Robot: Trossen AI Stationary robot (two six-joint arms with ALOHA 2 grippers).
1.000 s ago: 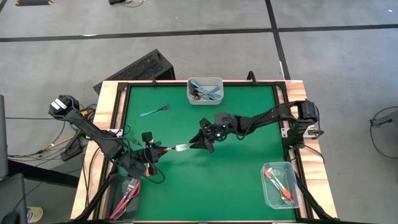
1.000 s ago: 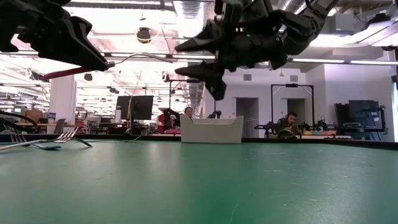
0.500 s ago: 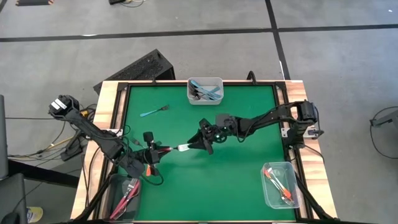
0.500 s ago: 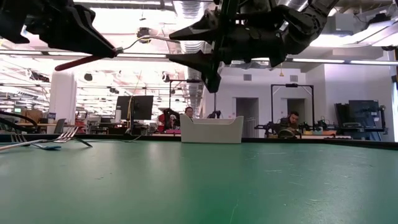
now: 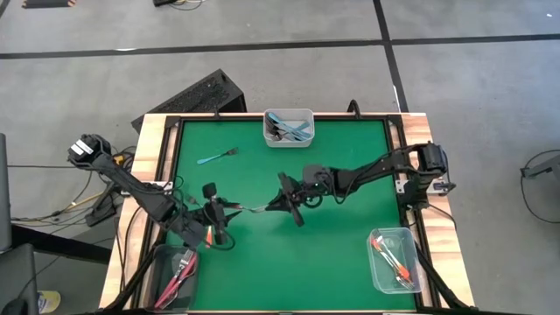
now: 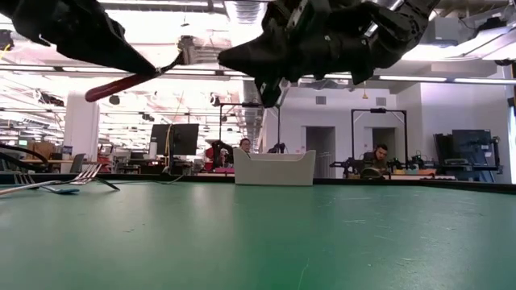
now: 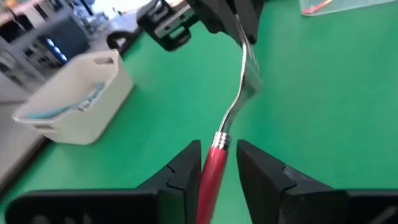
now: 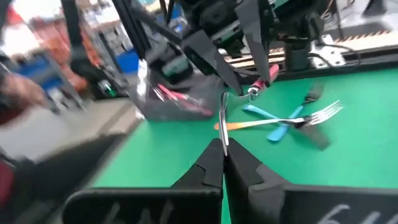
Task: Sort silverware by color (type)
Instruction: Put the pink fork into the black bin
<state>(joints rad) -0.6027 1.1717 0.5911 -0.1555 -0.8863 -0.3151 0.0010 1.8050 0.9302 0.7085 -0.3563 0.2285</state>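
Note:
A fork [image 5: 249, 210] with a red handle and silver tines hangs level above the green table between my two grippers. My right gripper [image 5: 273, 206] is shut on its metal end. My left gripper [image 5: 220, 213] is at the handle end, its fingers open on either side of the red handle [image 7: 211, 171]. A light blue fork [image 5: 217, 157] lies flat on the table at the far left. The right wrist view shows an orange-handled fork [image 8: 273, 123] lying on the table across a blue one. My left gripper has the red handle [image 7: 214, 163] between its open fingers, with green table showing between the handle and one finger [image 7: 255, 163]. Whether the other finger touches it, I cannot tell. My right gripper pinches the fork's metal tine end [image 8: 223, 134] between its two shut fingers, coming about level from the table's right side. The fork is clear of the table, its handle reaching toward the left gripper.
A white bin [image 5: 289, 127] with blue forks stands at the far edge. A clear container [image 5: 394, 260] with orange forks is at the near right. A dark container [image 5: 175, 267] with red forks is at the near left.
My right gripper has rolled about its own axis, moved slightly toward the table's left over the fork's tines, and shut on them. The fork has stayed in the air between the two grippers, its red handle now slanting lower at its free end.

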